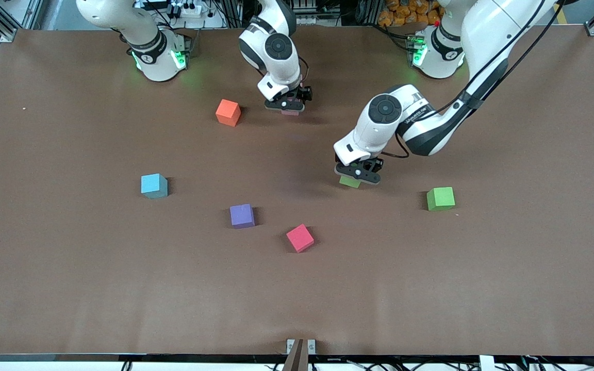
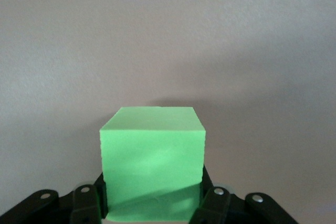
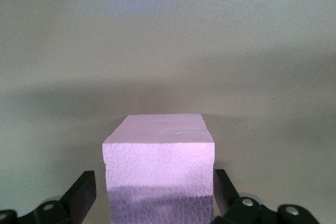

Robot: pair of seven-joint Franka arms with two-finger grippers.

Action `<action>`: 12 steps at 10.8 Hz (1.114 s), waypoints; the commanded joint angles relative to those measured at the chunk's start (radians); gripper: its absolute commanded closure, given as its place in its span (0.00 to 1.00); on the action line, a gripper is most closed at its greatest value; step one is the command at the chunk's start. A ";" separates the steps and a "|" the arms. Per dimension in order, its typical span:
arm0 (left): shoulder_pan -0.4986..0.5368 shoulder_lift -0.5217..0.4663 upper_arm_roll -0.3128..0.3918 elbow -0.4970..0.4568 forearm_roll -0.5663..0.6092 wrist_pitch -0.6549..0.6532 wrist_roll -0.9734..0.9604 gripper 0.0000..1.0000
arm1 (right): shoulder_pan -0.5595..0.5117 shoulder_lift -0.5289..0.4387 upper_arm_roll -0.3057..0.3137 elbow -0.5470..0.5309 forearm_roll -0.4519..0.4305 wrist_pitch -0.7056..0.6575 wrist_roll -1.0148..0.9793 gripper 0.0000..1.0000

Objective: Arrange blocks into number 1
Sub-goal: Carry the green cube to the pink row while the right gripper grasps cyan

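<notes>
My left gripper (image 1: 357, 175) (image 2: 153, 184) is shut on a green block (image 1: 350, 181) (image 2: 151, 150) near the table's middle, its fingers (image 2: 210, 198) pressed against the block's two sides. My right gripper (image 1: 287, 105) (image 3: 153, 182) is open and straddles a light pink block (image 1: 291, 112) (image 3: 159, 166) resting on the table, with a gap at one finger only. Loose on the table lie an orange block (image 1: 228, 112), a sky blue block (image 1: 153, 185), a purple block (image 1: 242, 215), a red block (image 1: 299, 237) and a second green block (image 1: 440, 198).
The brown table (image 1: 121, 288) is bare along the edge nearest the front camera. Both arm bases (image 1: 160, 56) stand at the edge farthest from that camera. A small mount (image 1: 299, 348) sits at the near edge.
</notes>
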 commanded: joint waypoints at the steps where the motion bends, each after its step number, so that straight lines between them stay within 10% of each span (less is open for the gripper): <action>1: 0.010 -0.037 -0.030 -0.041 -0.026 -0.022 -0.052 1.00 | 0.004 -0.039 -0.017 -0.013 0.020 -0.002 0.011 0.00; 4: 0.023 -0.052 -0.066 -0.040 -0.026 -0.090 -0.092 1.00 | -0.054 -0.095 -0.104 -0.009 0.010 -0.048 -0.061 0.00; 9: -0.038 -0.045 -0.092 -0.014 -0.075 -0.090 -0.119 1.00 | -0.143 -0.092 -0.456 0.142 0.007 -0.355 -0.494 0.00; 12: -0.184 -0.043 -0.057 0.045 -0.191 -0.087 -0.165 1.00 | -0.373 -0.057 -0.465 0.142 0.006 -0.357 -0.843 0.00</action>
